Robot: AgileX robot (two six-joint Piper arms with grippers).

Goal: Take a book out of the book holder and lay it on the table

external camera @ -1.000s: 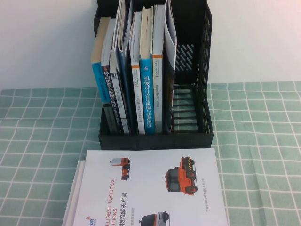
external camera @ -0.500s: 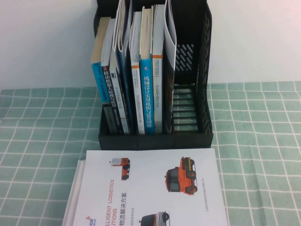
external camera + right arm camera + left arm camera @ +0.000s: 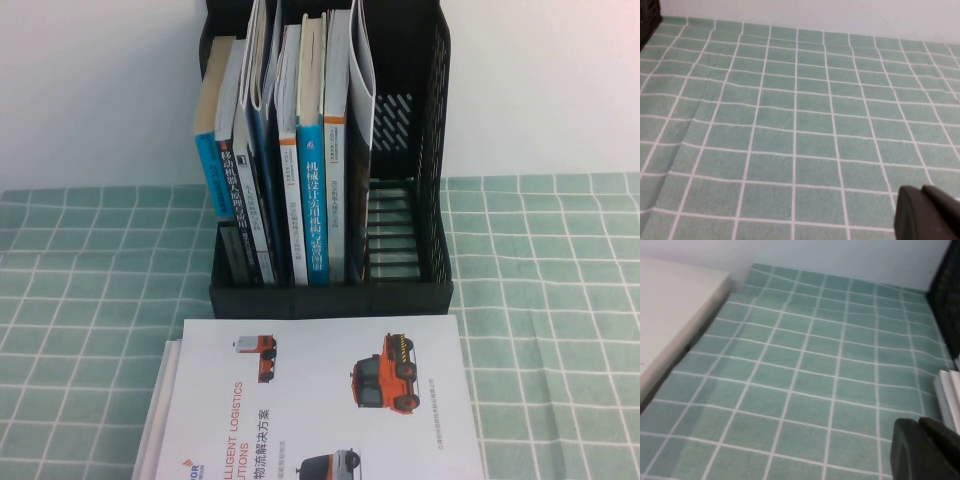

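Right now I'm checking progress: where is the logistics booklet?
In the high view the book lies flat on other booklets on the table, centre front, just before the book holder; neither end effector touches it.

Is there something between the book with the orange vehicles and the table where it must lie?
Yes, other booklets. The book already lies flat on them, cover up, before the book holder. The left gripper and right gripper show only over bare cloth.

Beneath the left gripper (image 3: 927, 450), matt black plastic, lies the table (image 3: 805, 375) in soft, faintly wrinkled cloth. The right gripper (image 3: 927, 215) looks alike. The book (image 3: 330, 400) shows smooth paper; the book holder (image 3: 435, 150) is perforated black plastic.
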